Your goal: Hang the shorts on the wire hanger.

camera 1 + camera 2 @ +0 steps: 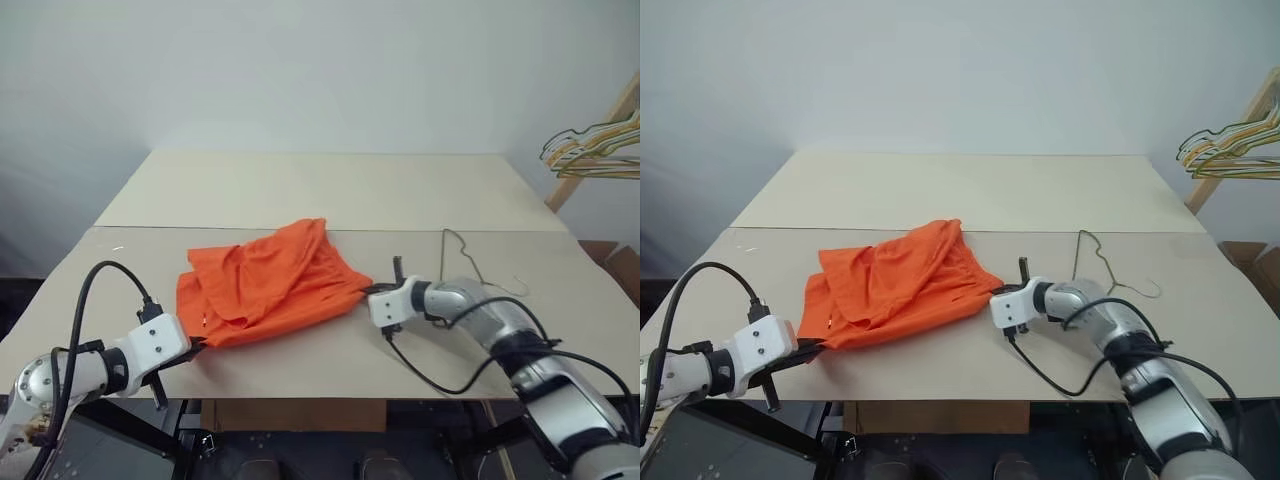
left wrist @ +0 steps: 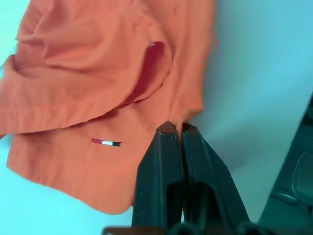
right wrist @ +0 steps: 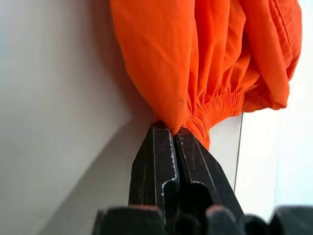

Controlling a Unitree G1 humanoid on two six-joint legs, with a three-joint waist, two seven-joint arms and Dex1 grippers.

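Soft, even, fairly bright light falls from overhead; the shorts point(image 1: 268, 282) cast only a faint shadow on the tabletop point(image 1: 300, 190). No glare. Head views sharp; wrist views slightly soft up close.

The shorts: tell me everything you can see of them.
The shorts are bright orange soft fabric, rumpled and partly folded on the beige table. A gathered elastic waistband shows at the end pinched by the right gripper; the left gripper is shut on the opposite edge. A small red and white tag sits near that edge. The wire hanger lies apart.
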